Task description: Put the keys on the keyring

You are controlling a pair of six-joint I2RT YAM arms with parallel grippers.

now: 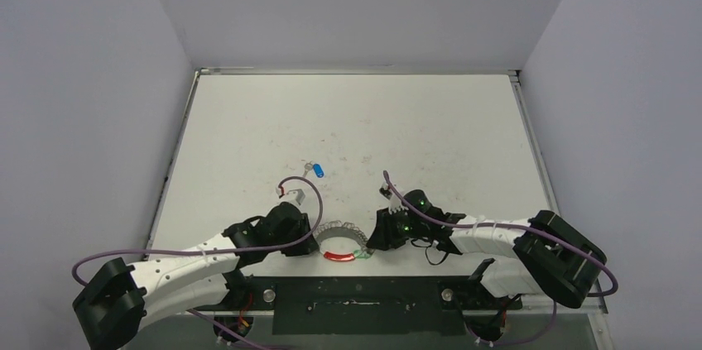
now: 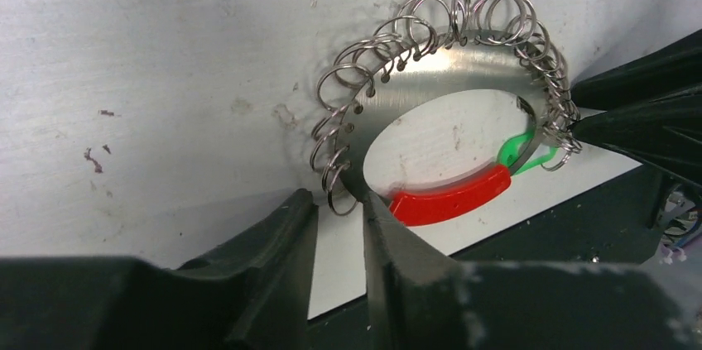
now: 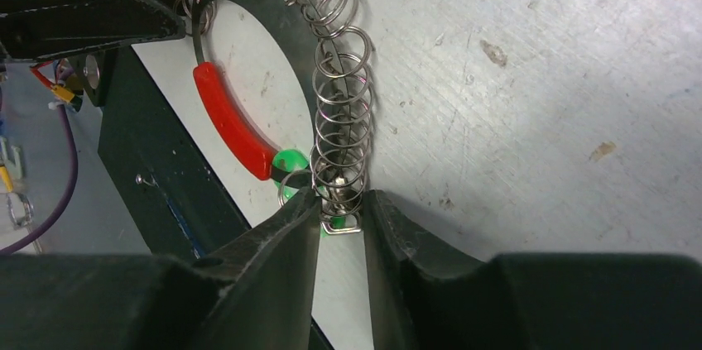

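The keyring (image 1: 342,242) is a silvery coiled ring with a red sleeve (image 1: 338,256), near the table's front edge between both grippers. My right gripper (image 3: 341,201) is closing on the coil and its metal clasp at the ring's right end. My left gripper (image 2: 335,201) stands narrowly open at the ring's left end (image 2: 430,77). One coil loop hangs between its tips and the right fingertip (image 2: 374,211) touches the ring. The green key head (image 3: 290,160) sits at the end of the red sleeve (image 3: 228,118); its blade is hidden. The blue key (image 1: 318,170) lies alone farther back.
The dark base plate (image 1: 356,296) runs just below the table's front edge, right beside the ring. Purple cables (image 1: 290,184) loop over both arms. Grey walls close in the left, right and back of the table (image 1: 356,110).
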